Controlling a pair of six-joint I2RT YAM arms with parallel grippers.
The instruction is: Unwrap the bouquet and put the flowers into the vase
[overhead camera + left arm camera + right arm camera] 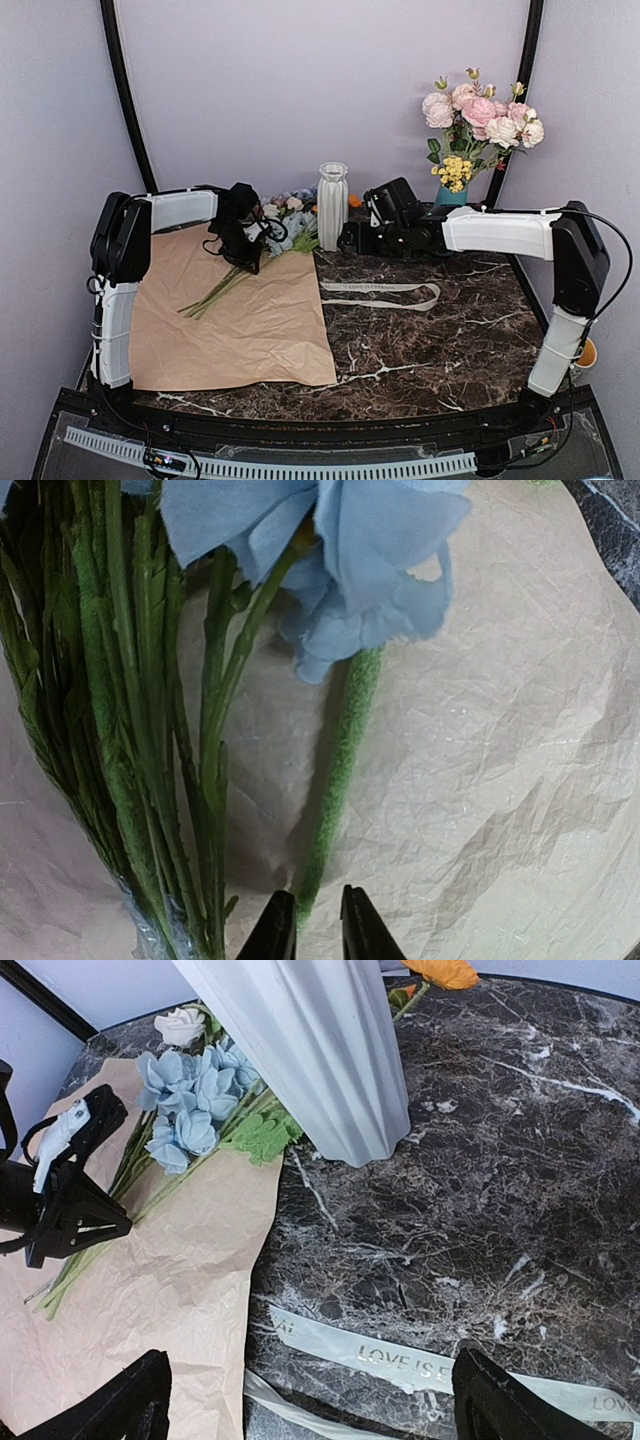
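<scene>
On the left half of the desk (430,340), the flowers (222,290) lie loose on the flattened kraft paper (240,340). The cream ribbon (385,290) lies apart from them on the marble. Their long axis runs on a diagonal, with stem ends toward the near left and blooms toward the far right. The blue heads are just beside the foot of the vase (333,205), which stands upright at the back middle.

The left fingers (248,245) sit over the bunch just below the blooms, drawn narrow. In the left wrist view one fuzzy green stem (345,750) runs straight into the slim gap, so they look about to nip that single stem. The other stems lie just to the side. The right fingers (352,238) hang spread wide, holding nothing, just right of the vase.

The left arm is nearer the flowers. The lift would need to turn the stem from flat to end-down over the wavy rim.
</scene>
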